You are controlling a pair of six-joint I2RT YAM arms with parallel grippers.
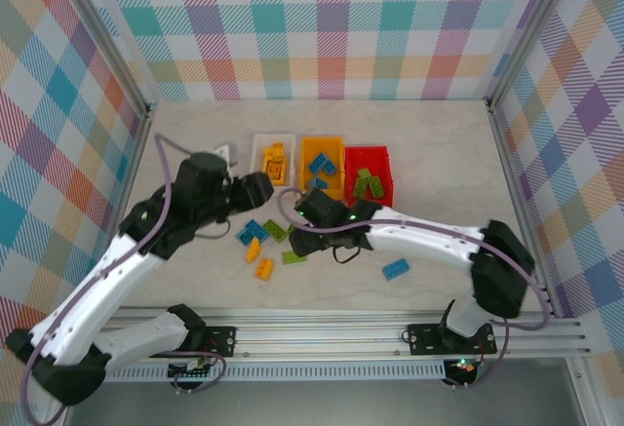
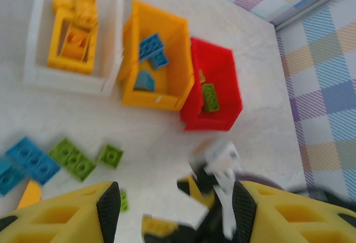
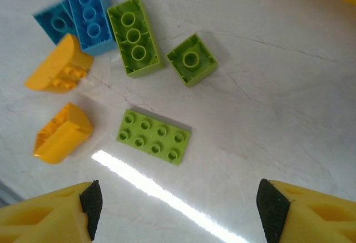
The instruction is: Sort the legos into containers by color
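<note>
Three containers stand in a row: the white bin (image 1: 274,158) (image 2: 72,31) with yellow legos, the orange-yellow bin (image 1: 322,166) (image 2: 156,59) with blue ones, and the red bin (image 1: 369,174) (image 2: 214,87) with green ones. Loose legos lie in front: a flat green plate (image 3: 154,136) (image 1: 293,257), two green bricks (image 3: 133,35) (image 3: 192,59), blue bricks (image 3: 89,12), two yellow curved pieces (image 3: 58,70) (image 3: 62,132). My right gripper (image 3: 181,209) (image 1: 297,241) hovers open just short of the flat green plate. My left gripper (image 2: 176,207) (image 1: 255,190) is open and holds nothing, in front of the white bin.
One blue brick (image 1: 396,269) lies apart at the right of the table. The two arms are close together over the loose pile; part of the right arm (image 2: 219,170) shows blurred beneath my left fingers. Checked walls enclose the table on three sides.
</note>
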